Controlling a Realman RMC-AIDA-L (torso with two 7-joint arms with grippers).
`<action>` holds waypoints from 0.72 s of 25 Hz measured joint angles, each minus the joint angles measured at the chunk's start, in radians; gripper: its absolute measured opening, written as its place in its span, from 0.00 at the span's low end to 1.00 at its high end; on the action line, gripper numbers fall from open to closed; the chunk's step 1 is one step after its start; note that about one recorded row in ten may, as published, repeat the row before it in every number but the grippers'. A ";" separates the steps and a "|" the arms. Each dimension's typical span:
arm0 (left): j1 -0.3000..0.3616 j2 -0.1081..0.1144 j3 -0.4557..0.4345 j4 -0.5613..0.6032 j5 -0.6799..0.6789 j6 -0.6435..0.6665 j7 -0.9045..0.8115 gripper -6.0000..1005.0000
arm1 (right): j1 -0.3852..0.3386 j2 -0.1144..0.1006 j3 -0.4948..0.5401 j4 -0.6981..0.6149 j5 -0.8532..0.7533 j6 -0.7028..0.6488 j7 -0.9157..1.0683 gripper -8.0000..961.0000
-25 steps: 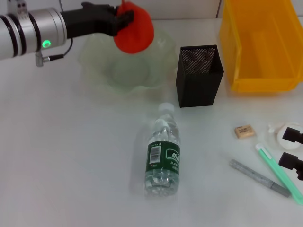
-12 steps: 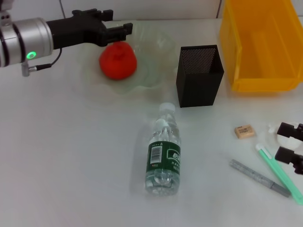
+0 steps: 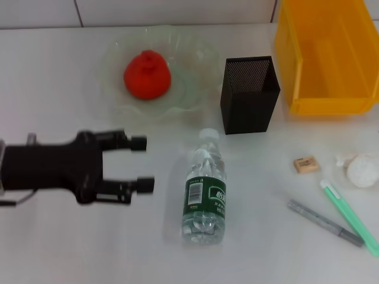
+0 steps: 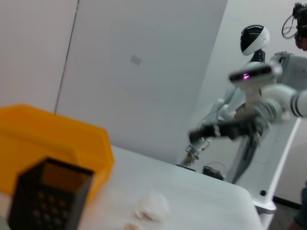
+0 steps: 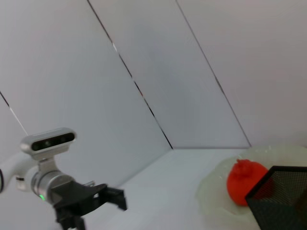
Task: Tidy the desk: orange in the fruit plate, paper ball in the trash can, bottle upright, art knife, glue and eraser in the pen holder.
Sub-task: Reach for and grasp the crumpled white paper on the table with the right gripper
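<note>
The orange (image 3: pixel 147 74) rests in the pale fruit plate (image 3: pixel 112 56), also seen as orange (image 5: pixel 244 182) in the right wrist view. The bottle (image 3: pixel 204 186) lies on its side mid-table. My left gripper (image 3: pixel 139 164) hovers open and empty just left of it. The black mesh pen holder (image 3: pixel 249 94) stands beside the yellow trash can (image 3: pixel 325 53). At the right lie the eraser (image 3: pixel 305 164), paper ball (image 3: pixel 360 170), green art knife (image 3: pixel 349 216) and grey glue (image 3: pixel 324 222). My right gripper (image 4: pixel 211 132) shows only blurred, off the table's far end.
A white wall backs the table behind the plate. A white-headed robot figure (image 4: pixel 254 40) stands beyond the table's end in the left wrist view. Bare tabletop (image 3: pixel 71 236) stretches along the front left.
My left gripper let go of the orange, which now sits in the plate, and pulled back to the front left beside the bottle. The right gripper has left the head view's right edge.
</note>
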 joint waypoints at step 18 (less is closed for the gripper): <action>-0.018 -0.072 -0.001 -0.029 0.141 -0.018 0.007 0.84 | 0.087 0.066 -0.800 -0.997 -0.496 0.000 0.778 0.85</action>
